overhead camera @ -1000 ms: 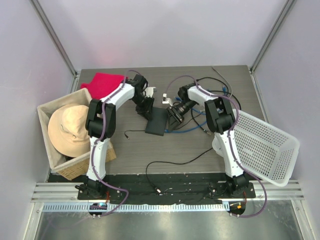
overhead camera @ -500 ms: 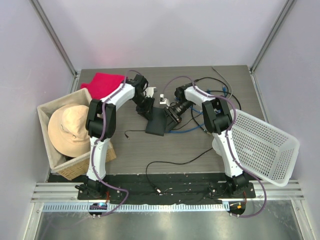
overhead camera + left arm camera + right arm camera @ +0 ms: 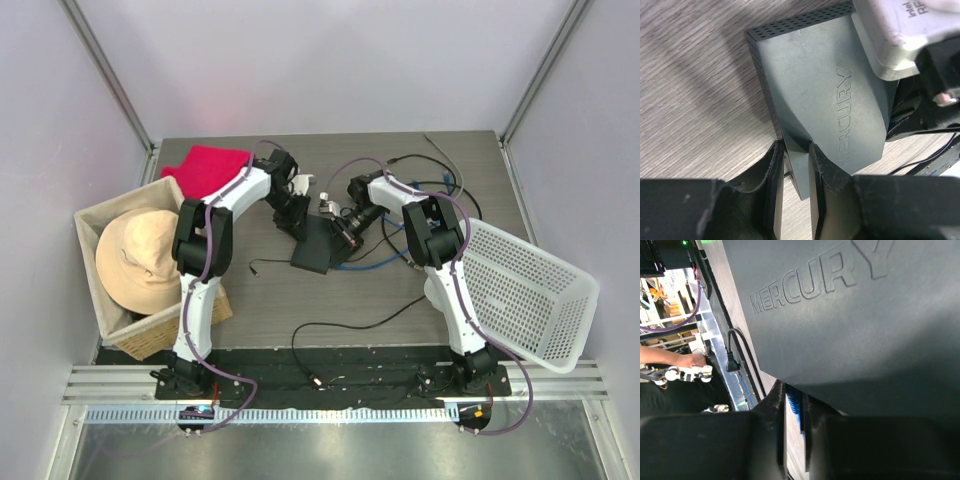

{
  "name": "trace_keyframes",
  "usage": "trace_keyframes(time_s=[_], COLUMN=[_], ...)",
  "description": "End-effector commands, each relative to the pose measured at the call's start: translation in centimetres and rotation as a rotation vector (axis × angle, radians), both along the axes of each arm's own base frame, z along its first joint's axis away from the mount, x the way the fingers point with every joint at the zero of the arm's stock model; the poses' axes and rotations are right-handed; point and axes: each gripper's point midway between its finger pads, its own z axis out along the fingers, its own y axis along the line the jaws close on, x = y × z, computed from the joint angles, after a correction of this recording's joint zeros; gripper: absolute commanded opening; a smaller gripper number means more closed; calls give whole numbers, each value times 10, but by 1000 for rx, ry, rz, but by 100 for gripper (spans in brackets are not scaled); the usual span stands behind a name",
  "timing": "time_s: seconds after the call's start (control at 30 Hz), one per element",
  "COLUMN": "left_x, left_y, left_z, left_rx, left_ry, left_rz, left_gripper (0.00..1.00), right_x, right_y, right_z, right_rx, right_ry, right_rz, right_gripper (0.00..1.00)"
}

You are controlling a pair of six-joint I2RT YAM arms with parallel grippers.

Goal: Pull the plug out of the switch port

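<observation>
Top external view puts the switch (image 3: 313,245) mid-table toward the back edge, the left gripper (image 3: 296,216) pinching its far left corner, the right gripper (image 3: 347,230) pressed together on the blue plug (image 3: 792,407) at its right side, amid loose black cables (image 3: 340,325), with a wicker basket (image 3: 120,198) left and a white mesh basket (image 3: 520,290) right.

Flat matte-black switch (image 3: 313,243), raised MERCURY lettering, lying on table (image 3: 270,300), blue plug (image 3: 793,402) at right edge.

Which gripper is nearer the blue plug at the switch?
Right. The right gripper pinches the blue plug at the switch's port edge; the left gripper clamps the opposite side.
</observation>
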Motion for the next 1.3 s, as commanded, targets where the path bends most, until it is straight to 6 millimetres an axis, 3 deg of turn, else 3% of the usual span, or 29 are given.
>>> trace_keyframes(time_s=[0.0, 0.2, 0.4, 0.53, 0.7, 0.8, 0.87, 0.93, 1.03, 1.17, 1.27], left_x=[-8, -8, -7, -7, -7, -7, -7, -7, -7, -7, -7], left_y=[3, 4, 3, 3, 2, 3, 3, 3, 2, 3, 4], left_z=[-46, -46, -46, -47, -46, -46, -46, -47, -46, -47, -48], left_rx=[94, 96, 94, 94, 92, 92, 93, 93, 94, 94, 97], left_ry=[19, 20, 22, 22, 21, 19, 21, 21, 20, 21, 21], left_rz=[-45, -43, -42, -42, -44, -42, -42, -42, -44, -44, -45], left_gripper=[0, 0, 0, 0, 0, 0, 0, 0, 0, 0, 0], right_x=[12, 31, 19, 41, 27, 41, 67, 78, 67, 22, 26], right_y=[-7, -4, -12, -6, -14, -11, -4, 0, -4, -29, -36], right_z=[-45, -39, -43, -32, -42, -33, -29, -29, -36, -51, -45], right_rx=[-154, -152, -167, -133, -184, -167, -149, -149, -157, -197, -193], right_ry=[-164, -195, -179, -202, -187, -238, -267, -278, -263, -166, -172], right_rz=[53, 0, 43, -20, -32, -61, -113, -141, -114, -52, -90], right_gripper=[3, 2, 2, 2, 2, 2, 1, 1, 1, 1, 1])
